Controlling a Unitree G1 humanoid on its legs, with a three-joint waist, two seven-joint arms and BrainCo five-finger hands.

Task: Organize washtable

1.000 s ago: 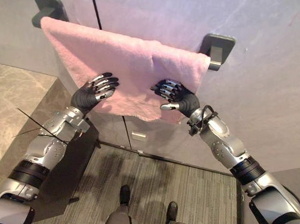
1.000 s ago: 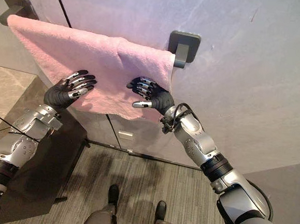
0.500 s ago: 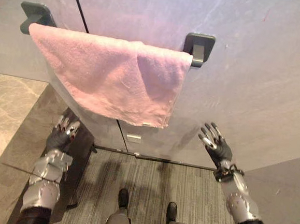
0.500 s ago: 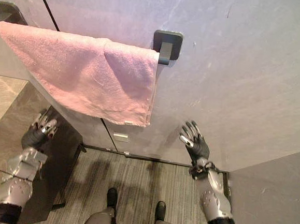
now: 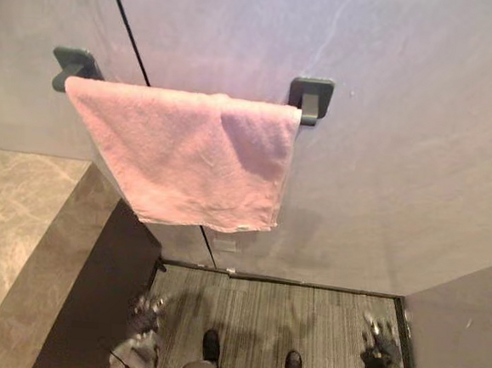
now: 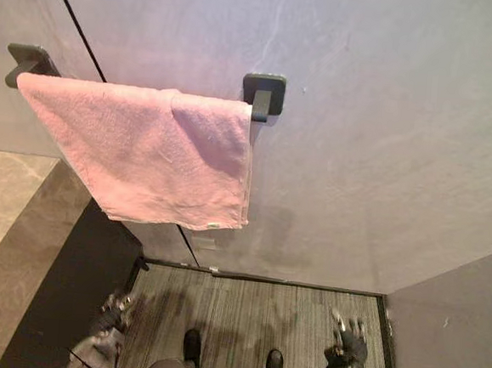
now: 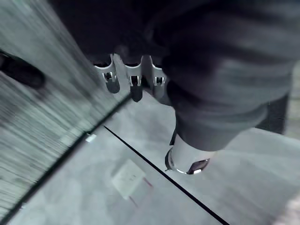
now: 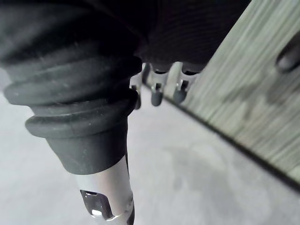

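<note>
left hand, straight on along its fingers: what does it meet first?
Most likely the grey wall, low down by its dark seam and the small plate. Nothing shows between the left hand and it, though depth is unclear. The pink towel hangs well above.

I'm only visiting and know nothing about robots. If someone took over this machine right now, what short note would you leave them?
Left hand: open, empty, low near the floor beside the dark cabinet.
Right hand: open, empty, low near the floor by the wall.
Pink towel: draped over the dark wall rail; neither hand touches it.
Done: towel hung.
Left: probably only checking the marble counter, which is mostly out of sight.
</note>
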